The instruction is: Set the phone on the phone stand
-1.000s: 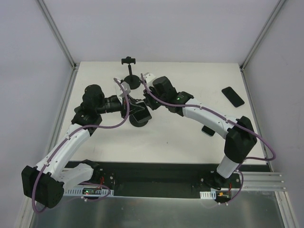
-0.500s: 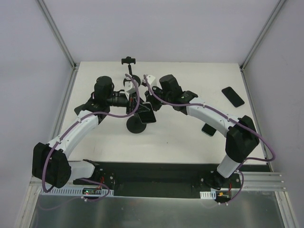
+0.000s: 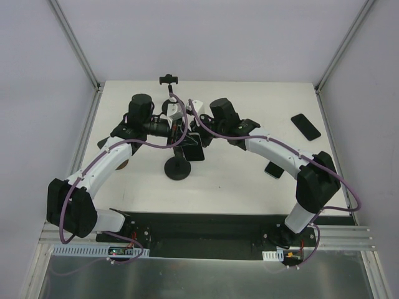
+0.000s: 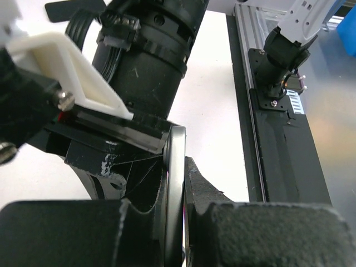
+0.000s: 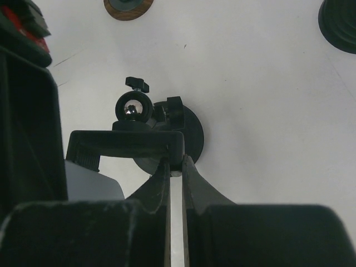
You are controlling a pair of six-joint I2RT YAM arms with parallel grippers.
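My left gripper (image 3: 181, 133) is shut on the dark phone (image 3: 195, 152), which hangs over the middle of the table. In the left wrist view the phone (image 4: 176, 183) stands edge-on, pinched between my fingers. The black phone stand (image 3: 177, 169) sits just below it on its round base. My right gripper (image 3: 194, 134) comes in from the right. In the right wrist view its tips (image 5: 176, 162) are shut on the right end of the stand's clamp bar (image 5: 125, 143). A grey face of the phone (image 5: 94, 181) shows just under that bar.
A second stand (image 3: 168, 80) is at the table's back edge. A black phone (image 3: 305, 126) lies at the far right, and another (image 3: 272, 169) is partly under my right arm. A brown disc (image 3: 122, 165) lies by my left arm.
My left arm has swung toward the centre. The phone has shifted a little to the right, and the stand's base now shows nearer the front. The right arm has barely moved.
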